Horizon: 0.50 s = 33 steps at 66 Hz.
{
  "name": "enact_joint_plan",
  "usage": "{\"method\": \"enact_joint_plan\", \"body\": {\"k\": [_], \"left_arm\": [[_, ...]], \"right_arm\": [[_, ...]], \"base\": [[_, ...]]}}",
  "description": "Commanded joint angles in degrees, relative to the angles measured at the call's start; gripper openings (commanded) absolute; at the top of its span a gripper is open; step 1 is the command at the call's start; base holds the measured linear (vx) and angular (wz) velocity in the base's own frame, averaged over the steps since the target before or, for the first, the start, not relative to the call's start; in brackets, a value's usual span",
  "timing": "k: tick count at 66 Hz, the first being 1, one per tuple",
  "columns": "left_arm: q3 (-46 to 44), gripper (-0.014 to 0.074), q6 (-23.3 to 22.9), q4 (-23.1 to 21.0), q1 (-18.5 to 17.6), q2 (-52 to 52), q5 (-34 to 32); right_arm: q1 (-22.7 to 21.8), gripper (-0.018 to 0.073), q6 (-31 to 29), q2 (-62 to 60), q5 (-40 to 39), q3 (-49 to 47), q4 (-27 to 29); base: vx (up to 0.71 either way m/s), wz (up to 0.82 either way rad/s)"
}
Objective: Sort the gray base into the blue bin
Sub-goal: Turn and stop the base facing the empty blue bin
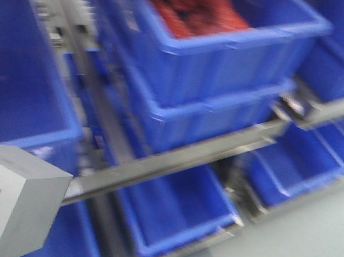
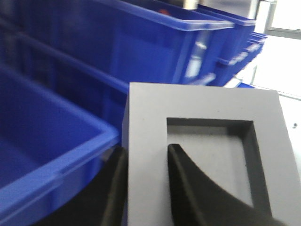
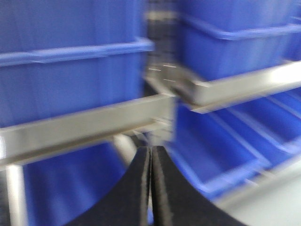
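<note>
Base (image 2: 211, 150) first: it hangs clear of any surface, pinched in the left gripper (image 2: 146, 153), one black finger (image 2: 186, 183) hooked down into the square recess and the other pressed on the outer wall, so the jaws clamp that one side wall between them. In the front view the base (image 1: 7, 202) sits at seven o'clock of the frame, recess face turned toward the left edge, with nothing under it that can be made out. The relation that matters is base to bin. In the left wrist view the open bin (image 2: 61, 165) lies at about eight to nine o'clock from the base, its rolled rim just beside and lower than the block's near corner, and the block looks short of the opening, not over it. In the front view the same bin (image 1: 15, 63), as I judge it, is at twelve o'clock from the base. The drop probably calls for a carry toward nine o'clock until the block clears the rim. The block is cube-like, so no long axis needs lining up. Out at the shelf rail (image 3: 84, 122), the right gripper (image 3: 150, 155) has its fingers pressed together on nothing and is plainly the farther arm. Another tub holding red parts (image 1: 194, 8) sits at one o'clock, well apart.
</note>
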Motion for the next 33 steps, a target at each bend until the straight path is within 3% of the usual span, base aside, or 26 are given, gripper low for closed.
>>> {"method": "enact_joint_plan", "body": {"k": [1, 20, 33], "left_arm": [[-1.92, -0.0006, -0.31, -0.43, -0.46, 0.52, -6.48], [-1.92, -0.0006, -0.31, -0.43, -0.46, 0.52, -6.48], [-1.92, -0.0006, -0.31, -0.43, -0.46, 0.52, -6.48]], "right_arm": [[-0.26, -0.0009, -0.31, -0.66, -4.24, 0.83, -0.35], [-0.26, -0.0009, -0.31, -0.66, -4.24, 0.83, -0.35], [-0.26, -0.0009, -0.31, -0.66, -4.24, 0.83, -0.35]], "base": [[0.17, 0.89], [0.13, 0.86], [0.10, 0.54]]}}
